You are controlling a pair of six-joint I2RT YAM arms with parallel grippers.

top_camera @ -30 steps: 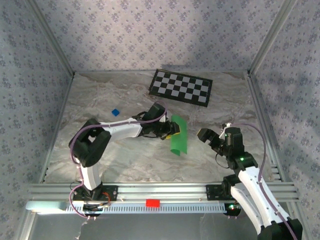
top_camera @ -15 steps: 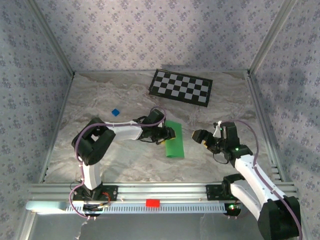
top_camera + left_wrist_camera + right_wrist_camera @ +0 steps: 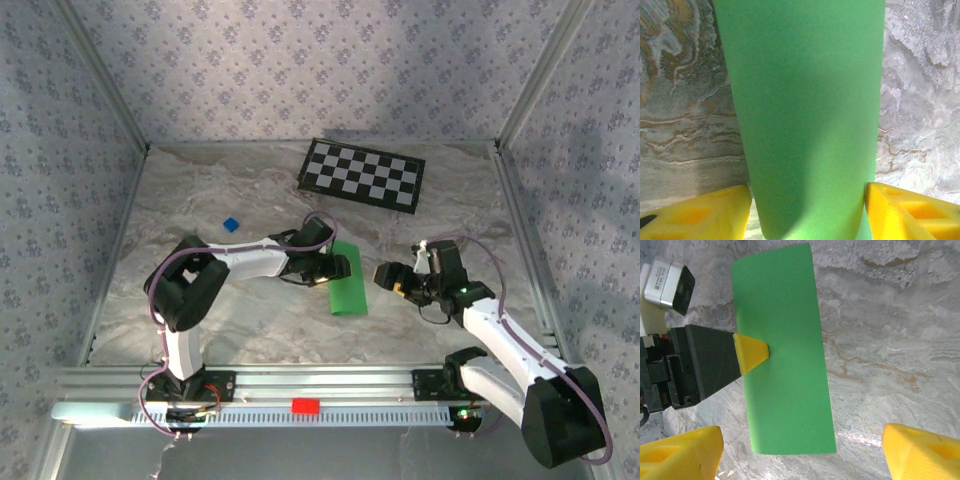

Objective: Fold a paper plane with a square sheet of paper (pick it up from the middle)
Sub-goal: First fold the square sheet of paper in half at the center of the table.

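The sheet of green paper (image 3: 349,285) lies on the marble table (image 3: 250,320) between the two pincers. It shows as a long strip rather than a square, its long sides running away from the arm bases.

The left pincer (image 3: 337,268) reaches in from the strip's left side, at about the middle of the long edge nearest it. In the right wrist view, one of its yellow fingertips (image 3: 752,351) overlaps that edge and sits on top of the green. In the left wrist view, the paper runs up the middle with a yellow finger (image 3: 695,215) on each side, and the paper's edges meet both of them. A soft shadow falls across the lower part of the strip. The fingers stand apart, but I cannot tell whether they press on the paper or merely flank it.

The right pincer (image 3: 383,273) is just to the right of the paper and apart from it. Its two yellow fingertips (image 3: 682,450) are spread wide, released, with nothing held between them. Past them in its own camera lie the whole strip and bare marble.

Beyond the left pincer, toward the back wall, a black-and-white checkerboard (image 3: 362,173) lies flat on the table. A small blue block (image 3: 231,224) sits well to the left of the left pincer, on the far side of its arm.
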